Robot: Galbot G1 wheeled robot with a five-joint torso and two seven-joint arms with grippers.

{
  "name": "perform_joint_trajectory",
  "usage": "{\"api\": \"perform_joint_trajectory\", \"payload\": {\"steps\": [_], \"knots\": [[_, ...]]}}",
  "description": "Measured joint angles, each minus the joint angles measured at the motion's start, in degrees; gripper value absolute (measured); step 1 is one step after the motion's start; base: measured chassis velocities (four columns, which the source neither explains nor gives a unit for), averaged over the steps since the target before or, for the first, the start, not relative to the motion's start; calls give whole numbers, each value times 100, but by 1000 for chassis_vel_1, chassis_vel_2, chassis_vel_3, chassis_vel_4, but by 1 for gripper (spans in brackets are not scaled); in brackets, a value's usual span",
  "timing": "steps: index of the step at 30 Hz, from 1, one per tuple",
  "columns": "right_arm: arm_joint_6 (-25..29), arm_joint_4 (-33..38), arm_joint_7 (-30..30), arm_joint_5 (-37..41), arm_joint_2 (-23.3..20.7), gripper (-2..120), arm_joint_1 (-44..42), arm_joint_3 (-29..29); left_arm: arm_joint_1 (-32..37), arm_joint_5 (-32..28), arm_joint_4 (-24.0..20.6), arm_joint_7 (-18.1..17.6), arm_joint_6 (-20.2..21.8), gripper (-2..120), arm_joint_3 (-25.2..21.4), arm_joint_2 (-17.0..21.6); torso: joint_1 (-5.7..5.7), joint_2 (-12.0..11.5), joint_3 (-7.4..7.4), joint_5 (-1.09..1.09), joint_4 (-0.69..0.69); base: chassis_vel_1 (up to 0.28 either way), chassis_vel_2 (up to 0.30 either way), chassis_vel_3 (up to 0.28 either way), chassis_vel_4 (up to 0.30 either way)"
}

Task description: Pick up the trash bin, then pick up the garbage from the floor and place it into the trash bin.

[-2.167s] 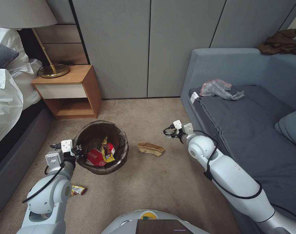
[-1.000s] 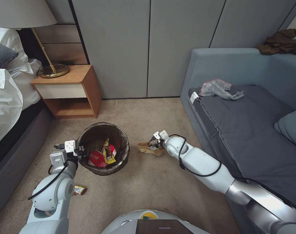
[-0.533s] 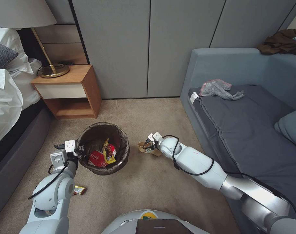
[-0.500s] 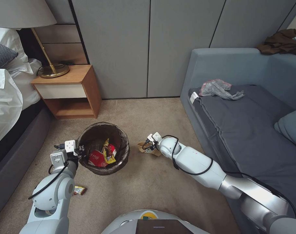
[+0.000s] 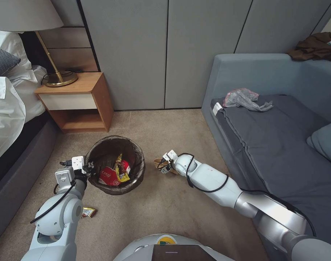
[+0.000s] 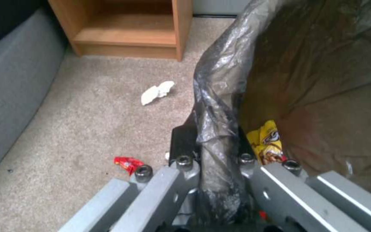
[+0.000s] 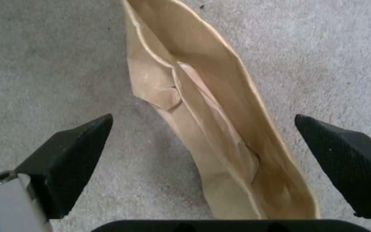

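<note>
While the left gripper (image 6: 213,167) clamps the trash bin (image 5: 116,165) rim at frame left, the right gripper (image 7: 203,154) straddles the paper bag (image 7: 211,129) at center, spread wide.

We see a creased matt paper bag (image 7: 211,135) on rough carpet (image 7: 43,64), a glossy crinkled plastic liner (image 6: 220,96), and a smooth wood nightstand (image 5: 82,101).
</note>
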Motion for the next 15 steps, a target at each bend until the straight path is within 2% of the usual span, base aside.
{"api": "perform_joint_trajectory", "payload": {"steps": [15], "knots": [[93,-407,-205,45,130,100,20,80,4,-10,-9,2,0,0,-5,13,0,0,0,-1,0,0,0,0,0]]}}
